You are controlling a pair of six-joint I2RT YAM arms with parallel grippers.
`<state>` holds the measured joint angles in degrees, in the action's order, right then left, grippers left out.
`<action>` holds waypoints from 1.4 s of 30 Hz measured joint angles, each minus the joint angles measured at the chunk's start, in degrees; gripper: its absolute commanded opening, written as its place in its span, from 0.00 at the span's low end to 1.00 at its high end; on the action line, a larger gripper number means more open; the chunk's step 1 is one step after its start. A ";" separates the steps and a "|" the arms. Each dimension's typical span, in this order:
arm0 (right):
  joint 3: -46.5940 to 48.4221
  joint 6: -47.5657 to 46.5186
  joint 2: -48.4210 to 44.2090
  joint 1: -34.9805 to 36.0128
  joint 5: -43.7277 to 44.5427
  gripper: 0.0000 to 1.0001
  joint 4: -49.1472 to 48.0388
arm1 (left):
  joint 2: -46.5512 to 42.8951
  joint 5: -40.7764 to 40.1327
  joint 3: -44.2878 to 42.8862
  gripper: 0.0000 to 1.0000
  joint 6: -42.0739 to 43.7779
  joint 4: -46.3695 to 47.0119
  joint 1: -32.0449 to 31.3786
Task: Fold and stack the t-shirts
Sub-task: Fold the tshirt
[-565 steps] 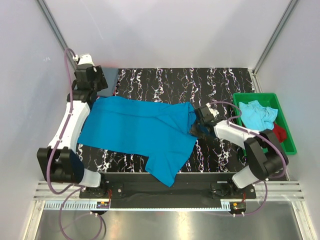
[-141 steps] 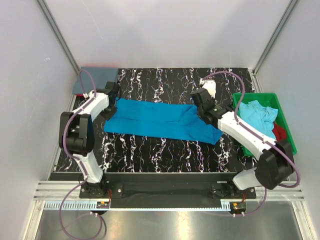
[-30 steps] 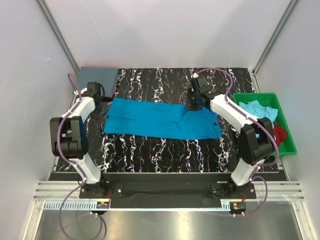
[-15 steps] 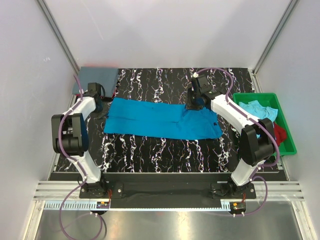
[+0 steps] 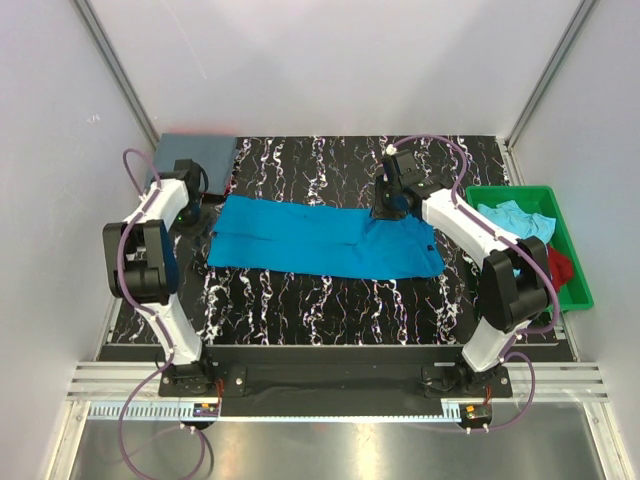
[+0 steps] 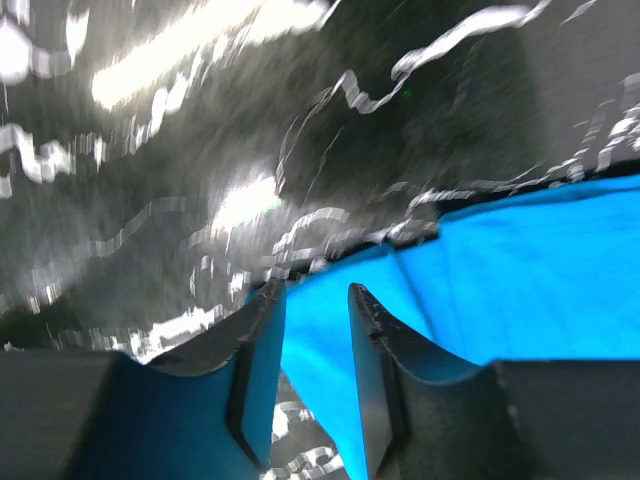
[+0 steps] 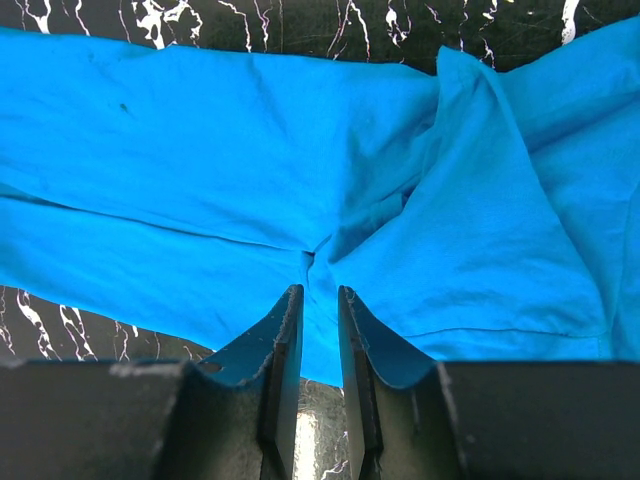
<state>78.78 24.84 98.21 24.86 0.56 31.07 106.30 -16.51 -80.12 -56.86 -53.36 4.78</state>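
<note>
Worktop: We see a black worktop (image 5: pixel 320 300) veined with white like marble. It fills the space between the two arms.

Turquoise shirt: The bright turquoise-blue cloth t-shirt (image 5: pixel 320 238) lies flat across the middle of the worktop. It is folded into a long band running from left to right. Its right end is broader and creased, with one flap lying over another.

Grey shirt: A slate grey-blue cloth t-shirt (image 5: pixel 195 155) lies folded flat at the far left corner, apart from the turquoise band.

Tray: A green plastic rectangular tray (image 5: pixel 510 191) sits at the right edge of the worktop. In it we see a crumpled light aqua cloth t-shirt (image 5: pixel 515 228) toward the far end. A red cloth t-shirt (image 5: pixel 560 265) lies at the near right, partly hidden behind the right arm.

Left end effector: The left end effector (image 6: pixel 311 298) sits at the left end of the turquoise band. Its fingers stand a narrow way apart, with blue cloth showing between them. The wrist view is blurred, and we cannot tell whether the cloth is gripped.

Right end effector: The right end effector (image 7: pixel 314 296) sits over the far edge of the band, toward its right end. It is narrow, held above the turquoise cloth with nothing between its fingers, and the creases run together below the fingertips.
</note>
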 measured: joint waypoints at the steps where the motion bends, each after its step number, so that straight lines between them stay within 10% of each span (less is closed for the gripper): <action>1: 0.00 0.00 -0.07 0.00 0.00 0.27 0.00 | 0.00 0.20 0.00 0.41 -2.14 -1.25 -0.17; 42: -1.51 -1.51 -1.70 0.00 1.92 0.27 -2.56 | 12.17 3.06 -8.70 0.37 -17.07 -5.97 -1.77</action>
<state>77.28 23.33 96.51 24.86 2.48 28.51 118.48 -13.45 -88.82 -73.93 -59.33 3.01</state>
